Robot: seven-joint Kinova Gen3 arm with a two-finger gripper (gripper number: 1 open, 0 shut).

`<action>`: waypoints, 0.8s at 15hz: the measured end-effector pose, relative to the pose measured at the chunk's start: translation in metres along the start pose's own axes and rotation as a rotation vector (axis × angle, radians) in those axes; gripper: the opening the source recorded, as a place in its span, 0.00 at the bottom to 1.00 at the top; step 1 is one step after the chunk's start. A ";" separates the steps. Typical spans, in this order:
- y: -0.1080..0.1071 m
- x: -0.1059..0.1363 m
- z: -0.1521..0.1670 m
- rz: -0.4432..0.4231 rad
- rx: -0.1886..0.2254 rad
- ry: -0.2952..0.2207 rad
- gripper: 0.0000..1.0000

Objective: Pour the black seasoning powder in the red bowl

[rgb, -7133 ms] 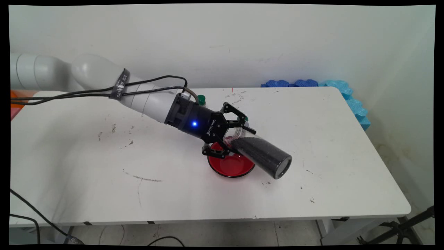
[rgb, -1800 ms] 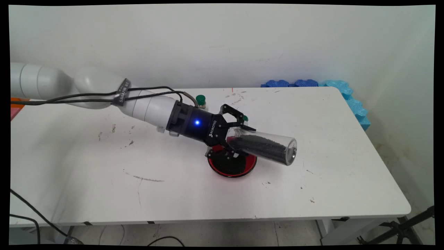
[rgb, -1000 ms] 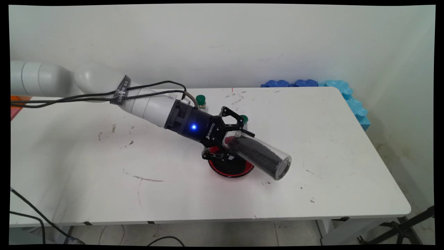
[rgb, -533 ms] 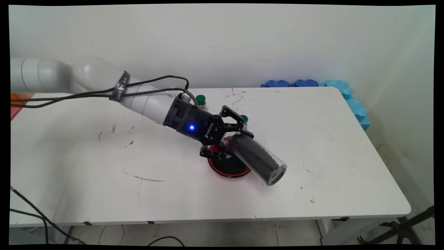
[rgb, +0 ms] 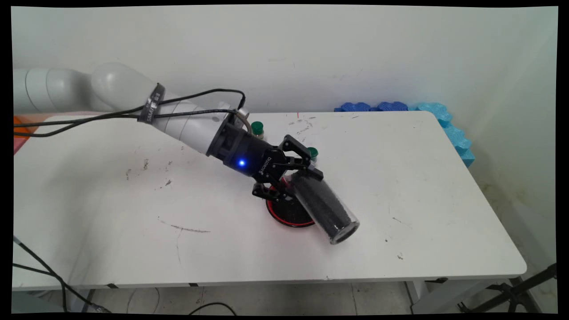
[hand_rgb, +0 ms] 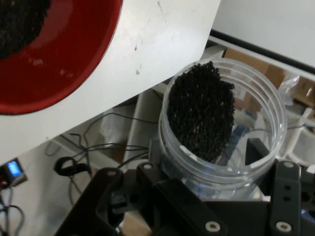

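White table | end effector pinching 1 clear jar | 1 red bowl | 2 green-capped bottles

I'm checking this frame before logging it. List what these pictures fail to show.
- Red bowl: the main view has it partly hidden behind the gripper and the clear jar; the hand view cuts it off at the edge.
- Two green-capped bottles: largely hidden by the arm in the main view, contents too small to tell.
- Fingers' contact with the jar: hidden by the linkage in the hand view.
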 end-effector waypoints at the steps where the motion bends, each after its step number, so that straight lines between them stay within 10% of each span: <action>1: 0.002 0.000 -0.001 0.027 0.007 -0.002 0.00; 12: 0.032 -0.003 -0.022 0.381 0.062 0.000 0.00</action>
